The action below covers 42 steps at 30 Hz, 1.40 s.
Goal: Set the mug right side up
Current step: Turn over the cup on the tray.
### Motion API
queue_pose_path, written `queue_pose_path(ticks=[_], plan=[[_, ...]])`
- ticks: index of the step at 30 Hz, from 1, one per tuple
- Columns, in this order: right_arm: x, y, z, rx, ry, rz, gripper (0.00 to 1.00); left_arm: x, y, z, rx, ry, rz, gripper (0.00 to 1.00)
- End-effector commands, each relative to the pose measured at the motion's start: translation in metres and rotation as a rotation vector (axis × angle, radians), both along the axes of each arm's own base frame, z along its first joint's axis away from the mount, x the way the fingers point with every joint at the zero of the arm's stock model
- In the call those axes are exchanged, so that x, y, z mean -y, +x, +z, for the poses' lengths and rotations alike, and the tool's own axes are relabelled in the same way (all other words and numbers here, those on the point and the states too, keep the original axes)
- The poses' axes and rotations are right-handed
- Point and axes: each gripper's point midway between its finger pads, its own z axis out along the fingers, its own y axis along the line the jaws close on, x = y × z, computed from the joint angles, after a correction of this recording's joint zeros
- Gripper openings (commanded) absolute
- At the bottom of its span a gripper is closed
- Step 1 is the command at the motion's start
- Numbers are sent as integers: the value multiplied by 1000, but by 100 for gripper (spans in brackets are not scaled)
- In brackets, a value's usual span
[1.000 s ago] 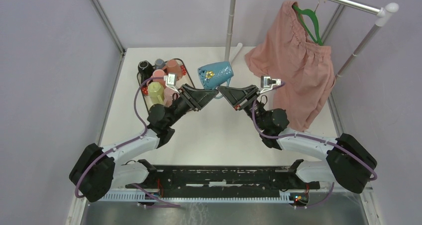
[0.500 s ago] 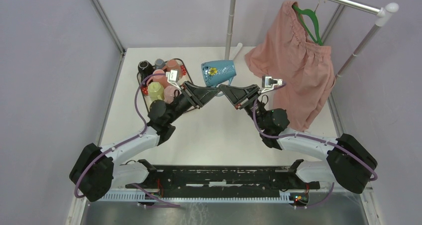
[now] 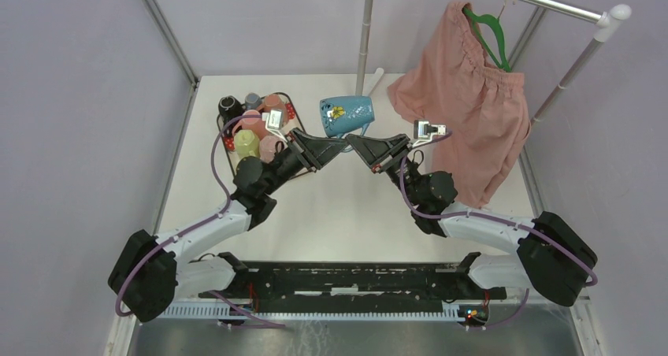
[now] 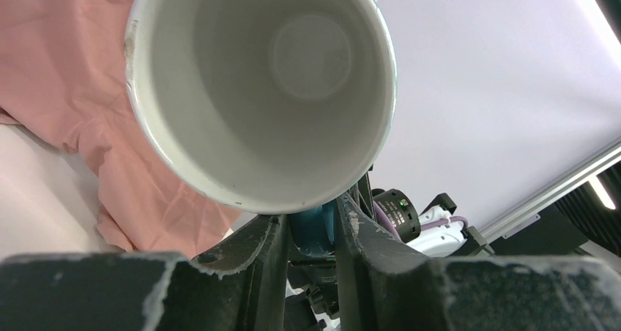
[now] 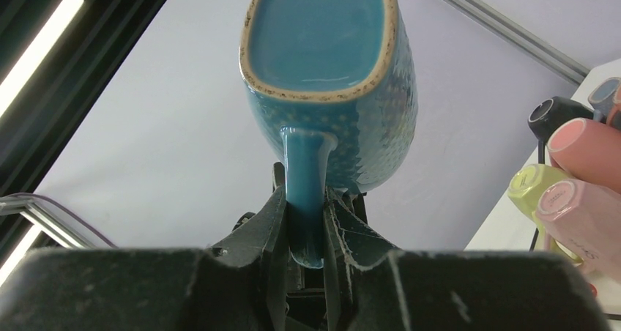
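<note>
Aloft, 1 mug (image 3: 345,113) between 2 grippers (image 3: 336,142) (image 3: 354,142)

Lilac walls (image 3: 79,96), white table (image 3: 331,214)

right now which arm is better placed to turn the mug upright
Probably right: the right gripper is shut on the handle of the mug, holding it sideways. The left gripper is closed on that handle too.

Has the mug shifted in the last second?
Yes. In the top view the mug has levelled out and edged slightly right, away from the tray and toward the pole.
</note>
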Motion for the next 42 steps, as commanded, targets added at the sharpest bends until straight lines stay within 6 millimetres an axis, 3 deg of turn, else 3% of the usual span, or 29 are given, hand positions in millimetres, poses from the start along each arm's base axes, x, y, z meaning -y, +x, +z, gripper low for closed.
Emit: queue_pose_path(ticks=[1,6,13,24,32,42], plan=[[-17,-25,-11,16,-61,127,0,-7,-19,47,206,-51,8,2],[-12,-22,-16,6,-84,88,1,-11,-27,53,242,-53,3,2],[-6,-14,-20,-9,-130,20,22,-10,-41,60,295,-69,-51,2],[9,-7,-22,-12,-182,-73,38,-10,-47,62,321,-72,-71,2],[22,-4,-30,-35,-206,-137,56,-11,-49,63,328,-68,-71,2],[35,-1,-33,-47,-230,-203,59,-11,-50,62,331,-63,-74,2]])
